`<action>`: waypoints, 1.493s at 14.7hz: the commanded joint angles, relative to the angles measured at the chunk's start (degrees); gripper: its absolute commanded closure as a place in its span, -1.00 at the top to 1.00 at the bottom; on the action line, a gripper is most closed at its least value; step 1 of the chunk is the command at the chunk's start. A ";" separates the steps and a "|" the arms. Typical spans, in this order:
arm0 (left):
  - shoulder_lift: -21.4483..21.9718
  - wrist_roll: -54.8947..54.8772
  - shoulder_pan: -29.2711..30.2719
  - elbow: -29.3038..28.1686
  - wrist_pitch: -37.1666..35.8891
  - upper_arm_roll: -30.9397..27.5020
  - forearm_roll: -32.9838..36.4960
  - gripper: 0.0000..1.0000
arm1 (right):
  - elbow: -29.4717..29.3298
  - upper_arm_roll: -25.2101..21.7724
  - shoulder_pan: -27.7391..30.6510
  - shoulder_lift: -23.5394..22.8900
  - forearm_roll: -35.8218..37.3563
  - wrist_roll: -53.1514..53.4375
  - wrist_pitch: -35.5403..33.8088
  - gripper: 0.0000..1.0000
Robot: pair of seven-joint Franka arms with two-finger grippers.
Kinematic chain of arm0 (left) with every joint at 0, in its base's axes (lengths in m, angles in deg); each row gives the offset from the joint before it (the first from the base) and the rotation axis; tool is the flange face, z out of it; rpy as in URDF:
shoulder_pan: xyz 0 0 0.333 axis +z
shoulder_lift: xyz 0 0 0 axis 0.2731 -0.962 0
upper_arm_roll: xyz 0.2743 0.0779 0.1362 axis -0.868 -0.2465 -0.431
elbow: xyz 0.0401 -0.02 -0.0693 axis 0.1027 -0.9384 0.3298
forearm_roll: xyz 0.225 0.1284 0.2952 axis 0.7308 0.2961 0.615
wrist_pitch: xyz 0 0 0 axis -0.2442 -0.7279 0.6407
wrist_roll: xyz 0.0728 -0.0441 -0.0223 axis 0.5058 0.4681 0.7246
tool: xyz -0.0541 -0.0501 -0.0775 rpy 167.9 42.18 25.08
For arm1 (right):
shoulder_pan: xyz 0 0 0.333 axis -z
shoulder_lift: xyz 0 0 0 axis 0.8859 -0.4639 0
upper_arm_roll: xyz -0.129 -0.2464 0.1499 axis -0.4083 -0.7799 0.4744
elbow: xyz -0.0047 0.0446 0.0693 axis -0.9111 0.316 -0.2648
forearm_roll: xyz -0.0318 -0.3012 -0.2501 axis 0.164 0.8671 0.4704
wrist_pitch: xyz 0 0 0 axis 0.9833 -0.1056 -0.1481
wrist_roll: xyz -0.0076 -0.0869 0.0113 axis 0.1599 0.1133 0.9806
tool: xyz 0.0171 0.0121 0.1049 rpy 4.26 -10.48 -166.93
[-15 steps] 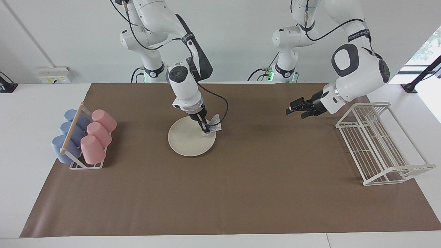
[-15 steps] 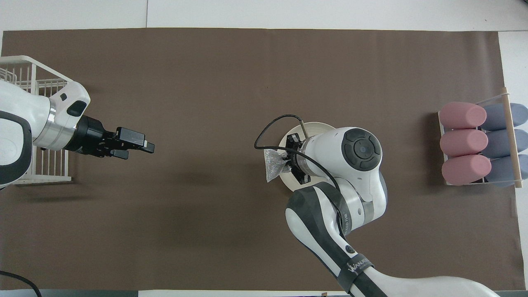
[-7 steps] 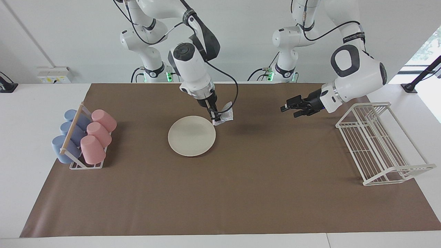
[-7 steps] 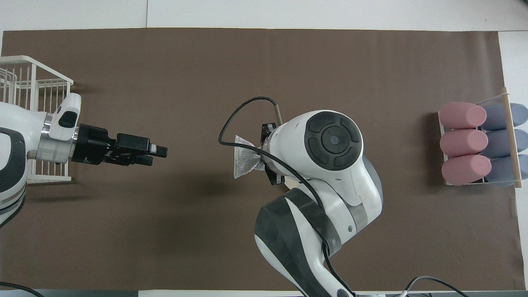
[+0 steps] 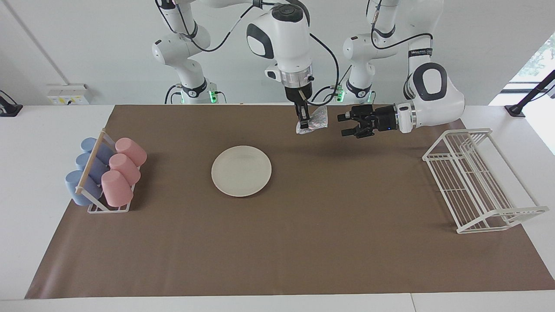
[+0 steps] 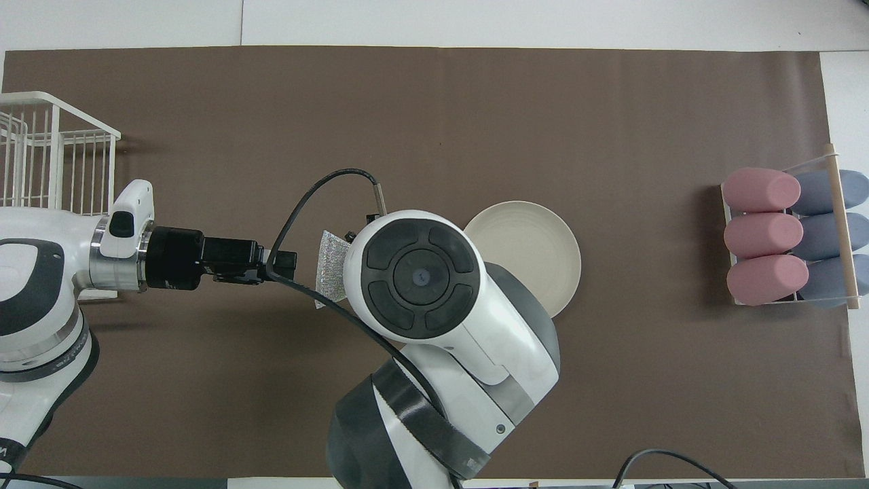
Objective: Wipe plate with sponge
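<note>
The cream-white plate (image 5: 241, 170) lies flat on the brown mat, with nothing on it; in the overhead view the right arm covers one edge of the plate (image 6: 536, 238). My right gripper (image 5: 304, 125) hangs high over the mat, off the plate toward the left arm's end, shut on the silvery sponge (image 5: 316, 120). The sponge (image 6: 331, 268) sticks out sideways from the grip. My left gripper (image 5: 345, 124) is open and level with the sponge, its fingertips a short gap from it. Overhead, the right wrist hides the right gripper, and the left gripper (image 6: 286, 261) points at the sponge.
A rack of pink and blue cups (image 5: 106, 173) lying on their sides stands at the right arm's end of the mat (image 5: 303, 242). A white wire rack (image 5: 477, 180) stands at the left arm's end. The cup rack (image 6: 787, 238) and the wire rack (image 6: 54, 156) also show overhead.
The right gripper lifted the sponge off the plate and carried it up and toward the left arm's end. The left gripper swung in toward the sponge, staying open.
</note>
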 commanded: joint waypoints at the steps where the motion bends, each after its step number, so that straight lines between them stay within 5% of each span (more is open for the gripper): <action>1: 2.20 -0.85 0.42 -1.60 -1.73 -0.04 -3.51 1.00 | -1.95 0.02 -0.90 -1.29 2.20 2.36 -1.03 -1.00; 11: 2.02 -1.12 -4.68 -1.25 1.96 0.40 -3.60 1.00 | -1.42 0.02 -0.82 -1.29 2.65 1.92 -0.58 -1.00; 12: 2.02 -1.03 -4.68 -1.25 2.05 0.40 -3.60 0.66 | -1.42 0.02 -0.82 -1.29 2.65 1.92 -0.67 -1.00; 14: 2.20 -0.42 -5.81 -1.25 2.23 0.40 -3.60 -0.85 | -1.42 0.02 -0.47 -1.29 2.73 1.66 -0.58 -1.00; 15: 2.29 0.02 -6.34 -1.43 2.40 0.40 -3.60 -1.00 | -1.42 0.02 -0.38 -1.29 3.00 1.66 -0.58 -1.00; 22: 2.29 3.63 -5.82 -1.16 2.67 0.31 -3.51 -1.00 | -1.07 0.11 -0.12 -1.29 2.82 1.22 -0.67 -1.00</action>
